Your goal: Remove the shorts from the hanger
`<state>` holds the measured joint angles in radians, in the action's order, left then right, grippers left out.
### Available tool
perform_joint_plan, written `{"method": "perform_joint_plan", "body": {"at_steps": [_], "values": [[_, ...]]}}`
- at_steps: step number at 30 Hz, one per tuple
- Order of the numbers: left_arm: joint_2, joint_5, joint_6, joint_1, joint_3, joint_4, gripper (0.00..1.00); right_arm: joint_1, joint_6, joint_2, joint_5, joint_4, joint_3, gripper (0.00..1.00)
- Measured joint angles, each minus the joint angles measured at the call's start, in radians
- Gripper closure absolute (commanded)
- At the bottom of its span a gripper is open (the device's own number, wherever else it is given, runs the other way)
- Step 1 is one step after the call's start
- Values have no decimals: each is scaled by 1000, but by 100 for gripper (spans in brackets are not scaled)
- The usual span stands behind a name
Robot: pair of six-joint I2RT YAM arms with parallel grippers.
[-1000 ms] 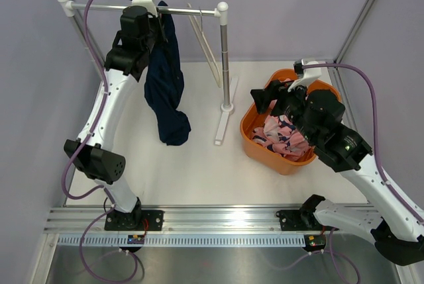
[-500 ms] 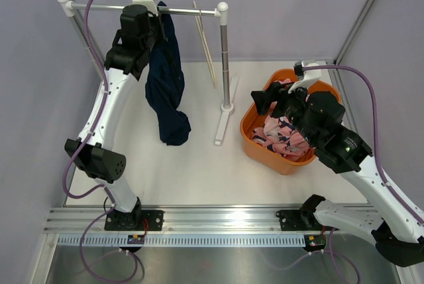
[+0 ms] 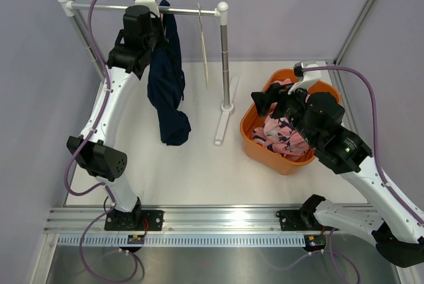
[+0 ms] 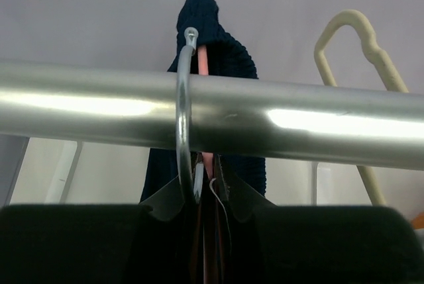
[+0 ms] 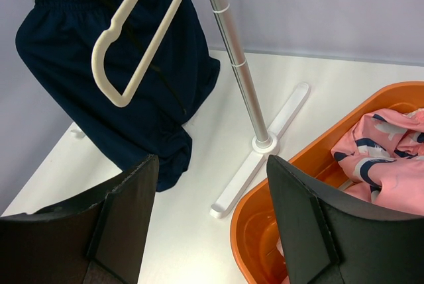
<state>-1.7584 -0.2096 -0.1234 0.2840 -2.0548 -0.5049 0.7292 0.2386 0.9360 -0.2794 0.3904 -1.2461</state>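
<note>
While the plain dark navy cloth shorts (image 3: 165, 85) hang from a hanger whose thin silver wire hook (image 4: 181, 118) loops over the round silver metal rail (image 4: 298, 122), the left tool (image 4: 202, 237) sits right up at that hook, just under the rail, nr the far left corner of the white tabletop (image 3: 199, 171). Its two black fingers (image 4: 66, 244) flank the hanger neck & the bunched navy cloth. They are closing on it in a pinch, not only bracketing it. The navy shorts drape down in a long twisted fold. Their lower end is low nr the tabletop, touching or not unclear.

A bare cream plastic hanger (image 4: 354, 14) hangs on the same rail, btwn the navy shorts & the rack's upright silver post (image 5: 238, 65). The post stands on a flat white foot bar (image 5: 238, 185), by the far edge, approx mid-width.

The pink cloth shorts w/ navy-&-white blotches (image 3: 281, 135) lie crumpled inside the round orange plastic basket (image 3: 262, 148), which sits toward the right edge of the tabletop. The right tool (image 5: 212, 185) hovers over the basket's far-left rim, fingers spread wide, nothing btwn them.
</note>
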Motion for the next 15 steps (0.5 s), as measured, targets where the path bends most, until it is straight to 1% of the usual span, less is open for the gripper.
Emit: {"method": "perform_joint_plan", "body": {"at_steps": [1, 3, 4, 15], "values": [[0, -3, 0, 0, 0, 0, 90, 0, 0, 0, 0, 0, 0, 25], [0, -5, 2, 0, 0, -1, 98, 0, 0, 0, 0, 0, 1, 25], [0, -7, 0, 0, 0, -1, 100, 0, 0, 0, 0, 0, 1, 25], [10, 11, 39, 0, 3, 1, 100, 0, -4, 0, 0, 0, 2, 25]]}}
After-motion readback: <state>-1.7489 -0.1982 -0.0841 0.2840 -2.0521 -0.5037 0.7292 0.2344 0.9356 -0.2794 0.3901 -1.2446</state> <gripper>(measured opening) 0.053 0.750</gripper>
